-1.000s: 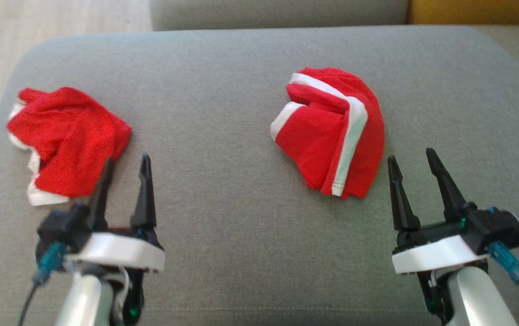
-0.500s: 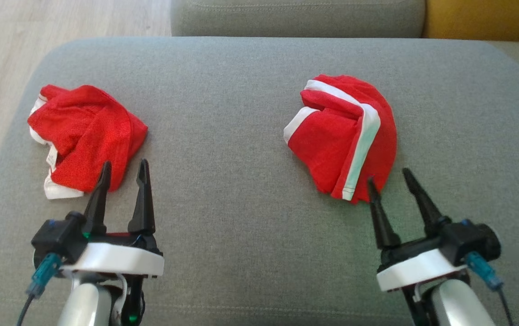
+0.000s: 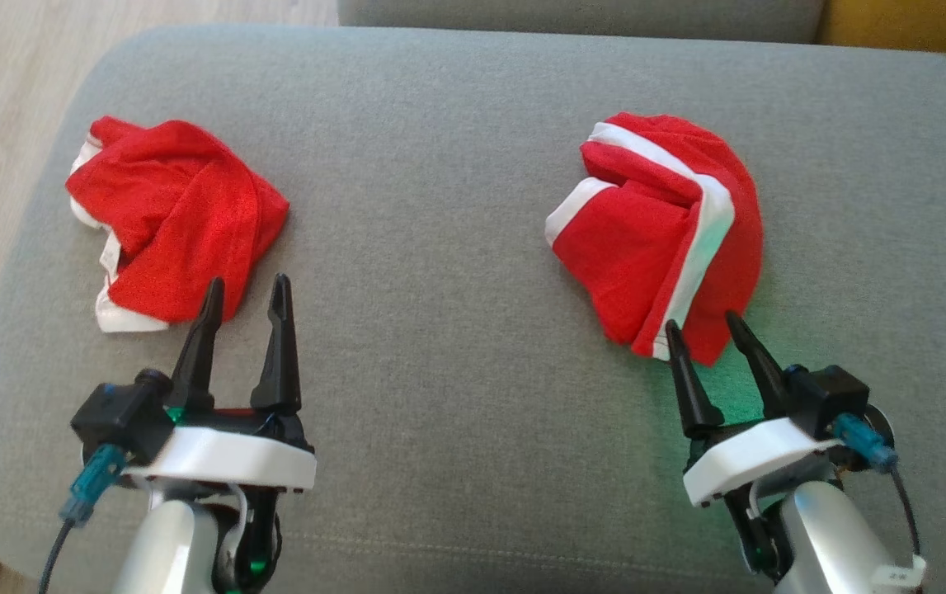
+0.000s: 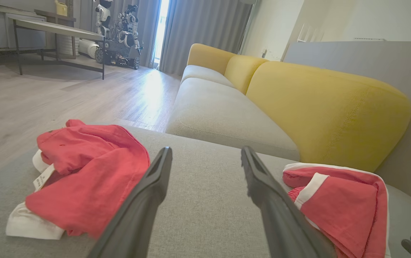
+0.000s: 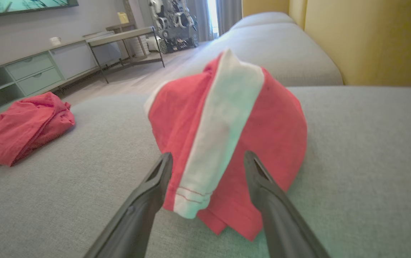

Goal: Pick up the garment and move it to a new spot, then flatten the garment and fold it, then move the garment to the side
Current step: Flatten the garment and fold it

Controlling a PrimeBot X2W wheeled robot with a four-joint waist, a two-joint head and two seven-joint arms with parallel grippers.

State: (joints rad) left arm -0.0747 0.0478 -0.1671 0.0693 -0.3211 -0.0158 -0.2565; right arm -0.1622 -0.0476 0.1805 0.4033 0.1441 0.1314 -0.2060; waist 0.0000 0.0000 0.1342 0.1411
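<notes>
Right gripper advanced, open, perhaps touching the striped red bundle.

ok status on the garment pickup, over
Left end effector open, beside other red bundle. Right end effector open, astride near corner of garment, no grip yet. Nothing in the way.

Left jaws: spread wide, empty, long dark fingers pointing up the head view at lower left. Left forearm pale, near-vertical. Right jaws: equally wide, tilted leftward. Right forearm enters from bottom right.
</notes>
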